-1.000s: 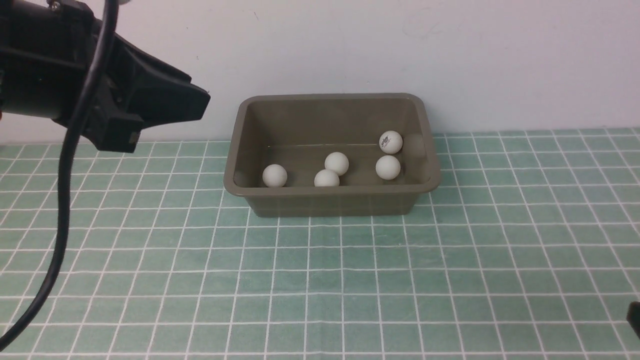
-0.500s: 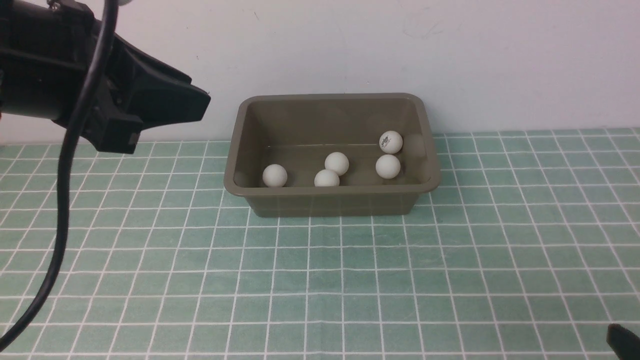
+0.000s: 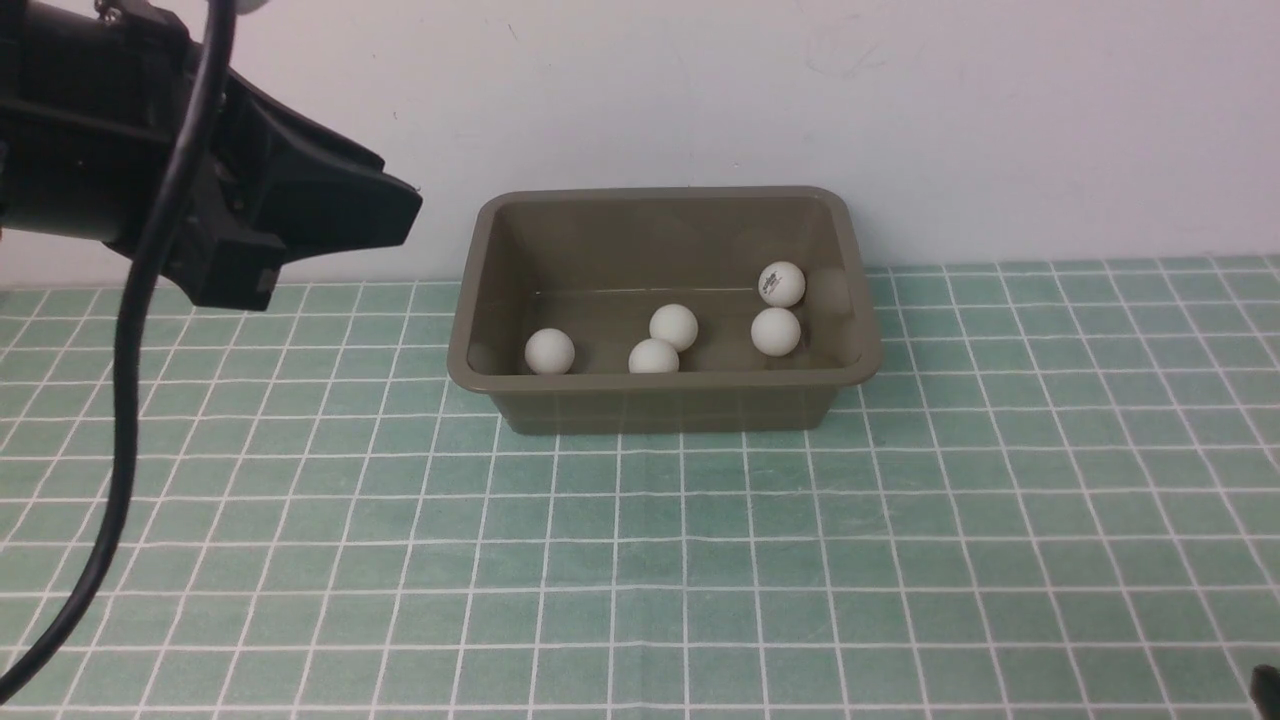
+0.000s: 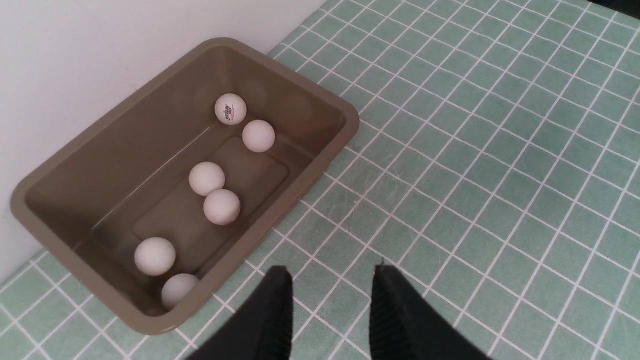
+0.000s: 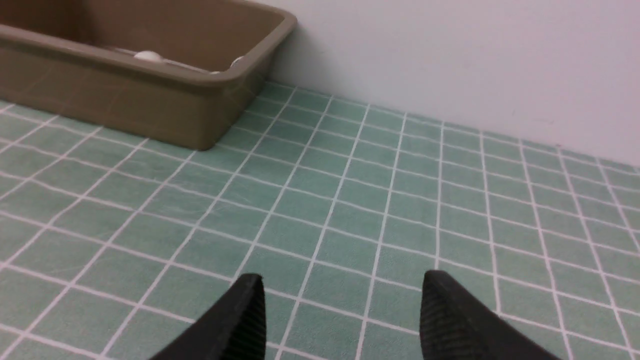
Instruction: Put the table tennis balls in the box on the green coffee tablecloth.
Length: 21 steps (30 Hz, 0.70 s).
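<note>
The olive-brown box (image 3: 665,400) stands on the green coffee tablecloth (image 3: 640,560) against the white wall. Several white table tennis balls lie still inside it, among them one with a dark logo (image 3: 781,284) and one near the left end (image 3: 549,351). The left wrist view looks down on the same box (image 4: 300,75) and balls (image 4: 221,206). My left gripper (image 3: 405,205) (image 4: 332,272) hangs high to the left of the box, its fingers a narrow gap apart and empty. My right gripper (image 5: 342,280) is open and empty, low over bare cloth right of the box (image 5: 150,107).
A black cable (image 3: 125,400) hangs from the left arm down the left side of the front view. The white wall (image 3: 900,100) stands directly behind the box. Only a dark sliver of the right gripper (image 3: 1268,685) shows at the front view's bottom right corner.
The right gripper's dark tip has slid down toward the bottom right corner of the front view, nearly leaving it. The left arm, box and balls have not moved.
</note>
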Each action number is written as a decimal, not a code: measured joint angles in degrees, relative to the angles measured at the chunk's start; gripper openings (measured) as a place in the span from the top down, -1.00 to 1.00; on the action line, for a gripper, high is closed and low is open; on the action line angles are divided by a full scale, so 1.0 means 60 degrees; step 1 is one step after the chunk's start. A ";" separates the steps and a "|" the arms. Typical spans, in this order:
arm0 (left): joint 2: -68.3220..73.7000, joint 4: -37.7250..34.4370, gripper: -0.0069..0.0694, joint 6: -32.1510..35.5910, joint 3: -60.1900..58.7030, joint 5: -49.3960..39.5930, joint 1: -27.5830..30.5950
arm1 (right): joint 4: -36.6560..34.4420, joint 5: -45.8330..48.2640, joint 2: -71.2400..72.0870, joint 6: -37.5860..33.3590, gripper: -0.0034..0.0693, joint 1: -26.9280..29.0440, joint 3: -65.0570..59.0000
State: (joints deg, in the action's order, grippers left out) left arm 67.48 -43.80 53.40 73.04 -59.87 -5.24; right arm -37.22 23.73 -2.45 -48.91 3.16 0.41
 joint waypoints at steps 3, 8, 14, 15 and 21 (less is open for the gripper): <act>0.0000 -0.0085 0.28 0.0000 0.0000 -0.0010 0.0000 | 0.0485 0.0000 0.0042 0.0000 -0.16 0.0000 -0.0019; 0.0000 -0.0431 0.28 0.0000 0.0000 -0.0010 0.0000 | 0.0755 0.0127 0.0042 -0.0019 -0.16 0.0000 -0.0029; 0.0000 -0.1041 0.28 0.0000 0.0000 -0.0010 0.0000 | 0.0785 0.0500 0.0042 -0.0019 -0.16 0.0000 -0.0029; 0.0000 -0.1164 0.28 0.0007 0.0000 -0.0010 0.0000 | 0.0785 0.0594 0.0042 -0.0019 -0.16 0.0000 -0.0029; 0.0000 -0.2680 0.28 0.0071 0.0000 0.0428 0.0000 | 0.0785 0.0992 0.0042 -0.0019 -0.16 0.0000 -0.0029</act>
State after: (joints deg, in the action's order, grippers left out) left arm 67.48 -59.89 53.82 73.04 -57.31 -5.24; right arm -32.51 29.68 -2.20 -49.03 3.16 0.24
